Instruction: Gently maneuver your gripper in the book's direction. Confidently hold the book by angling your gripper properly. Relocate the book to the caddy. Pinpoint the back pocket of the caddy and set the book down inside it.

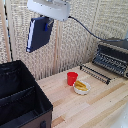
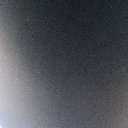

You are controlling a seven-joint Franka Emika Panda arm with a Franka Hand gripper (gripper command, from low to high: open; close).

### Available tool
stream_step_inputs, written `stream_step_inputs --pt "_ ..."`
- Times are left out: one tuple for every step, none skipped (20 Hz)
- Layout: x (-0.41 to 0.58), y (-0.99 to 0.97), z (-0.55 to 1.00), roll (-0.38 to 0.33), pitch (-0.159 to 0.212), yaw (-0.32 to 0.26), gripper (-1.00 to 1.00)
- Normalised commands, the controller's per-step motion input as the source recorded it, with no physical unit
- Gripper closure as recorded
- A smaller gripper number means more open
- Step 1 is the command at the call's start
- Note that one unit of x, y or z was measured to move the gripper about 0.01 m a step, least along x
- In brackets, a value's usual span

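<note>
My white gripper (image 1: 46,23) is high at the top of the exterior view, shut on the navy-blue book (image 1: 37,35), which hangs tilted below it in the air. The book is above and toward the far side of the black caddy (image 1: 22,107), which stands at the exterior view's lower left with a divider wall (image 1: 17,95) splitting it in two. The narrower back pocket (image 1: 14,79) lies on the far side of the divider. The wrist view shows only a dark blurred surface filling the frame, probably the book's cover (image 2: 70,60).
A small red cup (image 1: 72,78) stands on the wooden table (image 1: 95,107) next to a white bowl (image 1: 81,87) holding yellow food. A dark toaster oven (image 1: 112,57) with its door open sits at the exterior view's right. A black cable runs from the arm.
</note>
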Motion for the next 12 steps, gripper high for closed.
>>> stream_step_inputs --pt "0.000 0.44 0.42 0.000 0.191 -0.068 1.00" --pt "0.066 0.53 0.41 0.000 0.210 -0.034 1.00" --pt "0.137 0.60 0.45 0.000 0.216 -0.014 1.00" --pt "0.211 0.64 0.51 0.000 0.207 -0.004 1.00" --pt "0.274 0.66 0.59 0.000 0.195 -0.001 1.00" --pt "0.354 0.70 0.66 0.000 0.177 0.000 1.00" --pt "0.383 0.71 0.69 0.000 0.153 0.000 1.00" --pt "0.369 0.73 0.70 0.000 0.141 0.000 1.00" --pt "0.306 0.75 0.71 0.000 0.118 -0.005 1.00" --pt "0.280 0.75 0.70 0.000 0.111 -0.008 1.00" --pt "0.277 0.76 0.70 0.000 0.109 -0.009 1.00" --pt "0.271 0.76 0.70 0.000 0.102 -0.014 1.00"
